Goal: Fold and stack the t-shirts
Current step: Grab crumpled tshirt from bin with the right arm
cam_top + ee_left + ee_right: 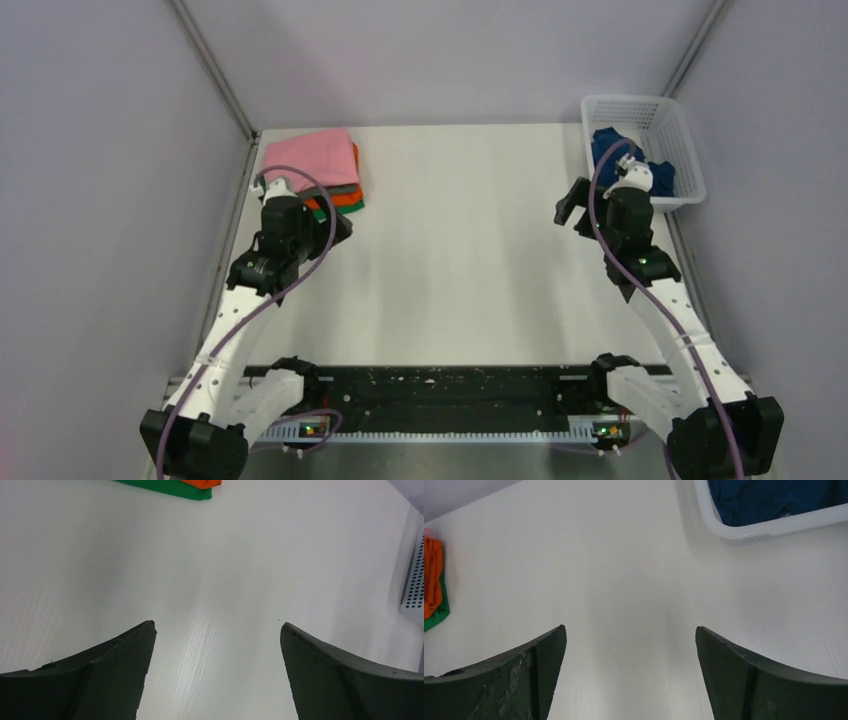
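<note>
White table, grey walls.

Top view:
- Left gripper: fingers spread, nothing between them.
- Stack of folded shirts: far left corner, just beyond the left fingers. Pink shirt on top, orange shirt lower, green shirt at the bottom.
- Right gripper: fingers spread, empty.
- Basket: far right corner, beyond and to the right of the right fingers. Navy shirt crumpled inside.

Left wrist view:
- Fingers wide apart over bare table.
- Green shirt and orange shirt: corners only, well ahead, left of the fingers.
- Basket: wall at the right edge.

Right wrist view:
- Fingers wide apart, nothing held.
- Basket: ahead to the right, navy shirt inside.
- Orange shirt over green shirt: far left edge.
</note>
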